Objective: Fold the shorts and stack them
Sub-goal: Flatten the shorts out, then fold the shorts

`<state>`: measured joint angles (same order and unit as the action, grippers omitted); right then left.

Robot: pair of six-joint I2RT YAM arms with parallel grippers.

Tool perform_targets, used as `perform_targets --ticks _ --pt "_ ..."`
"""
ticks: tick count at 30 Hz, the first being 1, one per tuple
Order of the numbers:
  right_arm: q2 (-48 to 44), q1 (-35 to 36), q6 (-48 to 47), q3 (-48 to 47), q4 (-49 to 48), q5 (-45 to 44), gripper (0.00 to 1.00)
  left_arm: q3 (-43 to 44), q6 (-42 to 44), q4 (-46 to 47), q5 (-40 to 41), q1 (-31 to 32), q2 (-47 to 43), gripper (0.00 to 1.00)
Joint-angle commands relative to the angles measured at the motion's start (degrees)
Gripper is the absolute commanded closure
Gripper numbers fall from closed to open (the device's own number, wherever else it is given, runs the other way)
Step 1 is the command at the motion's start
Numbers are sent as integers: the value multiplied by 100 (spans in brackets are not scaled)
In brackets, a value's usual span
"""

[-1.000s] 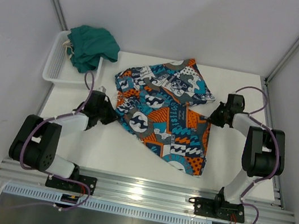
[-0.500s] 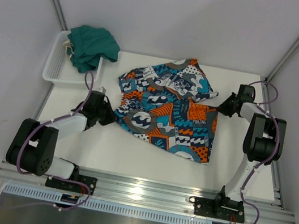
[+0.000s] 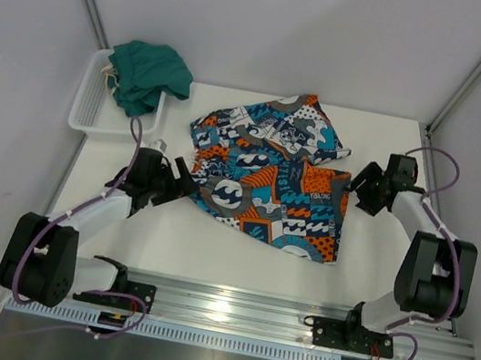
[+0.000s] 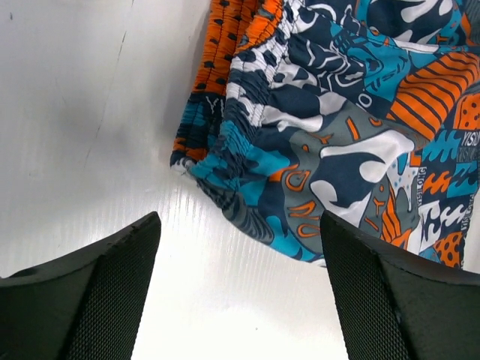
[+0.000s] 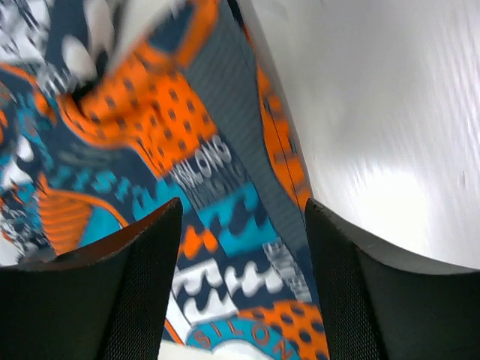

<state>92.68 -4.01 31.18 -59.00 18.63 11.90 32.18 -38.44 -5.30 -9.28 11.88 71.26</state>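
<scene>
Patchwork-printed shorts (image 3: 267, 185) lie flat at mid-worktop (image 3: 210, 249). Left tool (image 3: 184, 176) sits at their left edge, jaws parted, gripping nothing. Right tool (image 3: 357, 188) is at their right edge, likewise parted. Dark teal-green shorts (image 3: 150, 74) are heaped over the white basket (image 3: 85, 112), far left.

Robotics lab test cell: plain white enclosure walls (image 3: 275, 29), left arm (image 3: 92, 211) and right arm (image 3: 431, 258) bolted to an aluminium rail (image 3: 237, 309).
</scene>
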Motion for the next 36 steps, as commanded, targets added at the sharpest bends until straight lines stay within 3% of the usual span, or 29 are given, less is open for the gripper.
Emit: perform_targets --ticks 1,8,14,17,27,32,36 --pt "-741 242 107 633 806 -415 32 -168 117 -147 -13 -28 -393 9" --pt "-2780 1253 1723 1820 2002 -1953 44 -318 196 -217 40 -28 -526 7" --pt "-4108 1464 2681 2261 2846 -1937 46 -459 275 -129 58 -28 -579 7" --pt "-4224 1639 3129 2437 3111 -1920 46 -485 328 -94 49 -28 -596 6" --pt "-4268 1781 4088 3570 1908 -1480 50 -573 495 -59 -39 -28 -570 6" --pt "-3987 1781 4186 3703 1486 -1638 58 -608 486 3 -74 -28 -535 7" --pt "-3610 1781 4142 3721 1021 -1726 58 -599 477 11 -57 -28 -482 6"
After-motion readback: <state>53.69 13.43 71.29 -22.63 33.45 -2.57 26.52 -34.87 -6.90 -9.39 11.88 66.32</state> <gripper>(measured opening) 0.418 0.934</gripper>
